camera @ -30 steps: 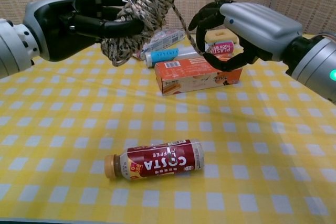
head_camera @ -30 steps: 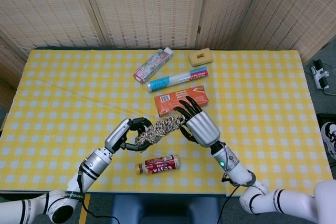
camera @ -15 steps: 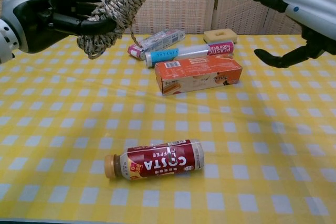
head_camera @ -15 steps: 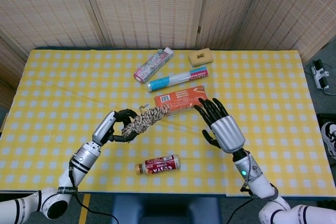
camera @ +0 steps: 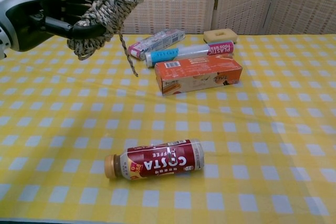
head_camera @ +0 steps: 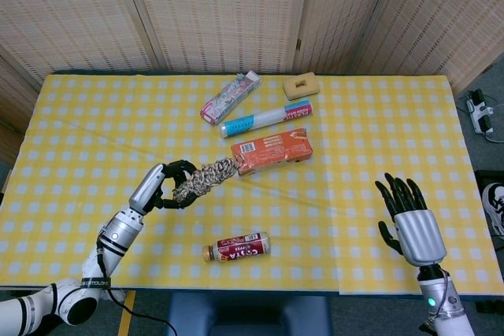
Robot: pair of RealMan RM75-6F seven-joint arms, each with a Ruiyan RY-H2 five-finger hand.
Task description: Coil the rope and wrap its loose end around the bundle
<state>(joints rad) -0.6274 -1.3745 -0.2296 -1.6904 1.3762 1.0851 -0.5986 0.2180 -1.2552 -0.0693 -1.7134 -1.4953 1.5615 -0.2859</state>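
My left hand [head_camera: 161, 185] [camera: 50, 15] grips one end of the coiled rope bundle [head_camera: 205, 178] [camera: 111, 8], a mottled beige-and-dark coil held above the table. A short loose end [camera: 127, 56] dangles down from the bundle in the chest view. Far off at the lower right of the head view, my right hand [head_camera: 409, 220] is open with fingers spread and holds nothing. It is outside the chest view.
An orange box [head_camera: 271, 151] [camera: 198, 74] lies just right of the bundle. A Costa coffee bottle [head_camera: 237, 246] [camera: 155, 159] lies near the front edge. Behind are a white-and-blue tube [head_camera: 265, 118], a patterned packet [head_camera: 229, 97] and a tan block [head_camera: 301, 84] on the yellow checked table [head_camera: 94, 131].
My right hand has let go of the rope and drawn back to the lower right, leaving the chest view. My left hand has carried the bundle slightly left; the loose end now hangs free.
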